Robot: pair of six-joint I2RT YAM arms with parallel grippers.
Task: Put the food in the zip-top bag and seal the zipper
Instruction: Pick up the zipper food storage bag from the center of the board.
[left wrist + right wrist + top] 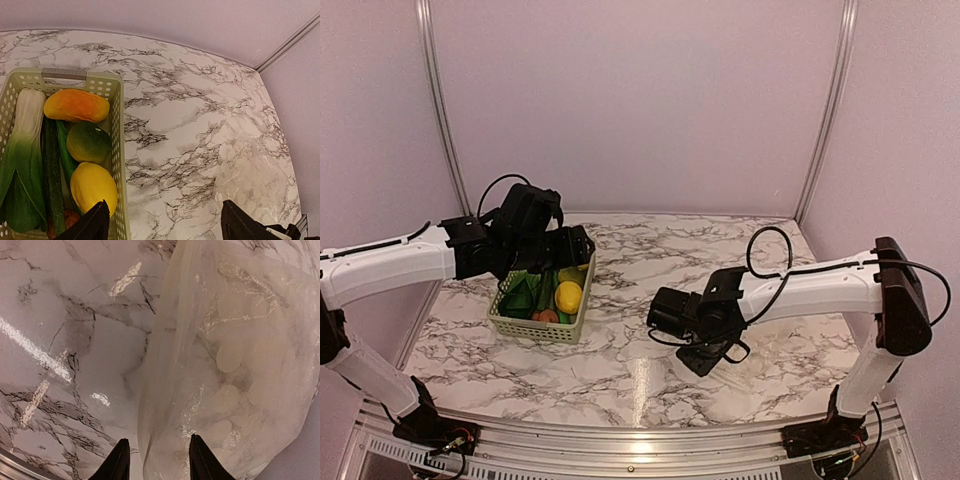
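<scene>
- Left gripper: jaws spread wide and holding nothing, one tip over the basket's right wall, the other over bare marble table.
- Left wrist view gives the food in detail, all of it inside the basket: leek along the left side, long green pieces beside it, orange piece at the far end, a round green fruit below that, and lemon nearest the camera. A bit of red-orange shows at the bottom edge, too hidden to identify.
- Top view shows only the lemon and some green clearly; the left arm covers the basket's far end.
- Zip-top bag: flat on the table, well right of the basket. Almost invisible from the top; faint dots in the left wrist view.
- Right gripper: jaws parted a little, low over the bag's near edge; bag film lies between the tips, not pinched. Contact cannot be told.
</scene>
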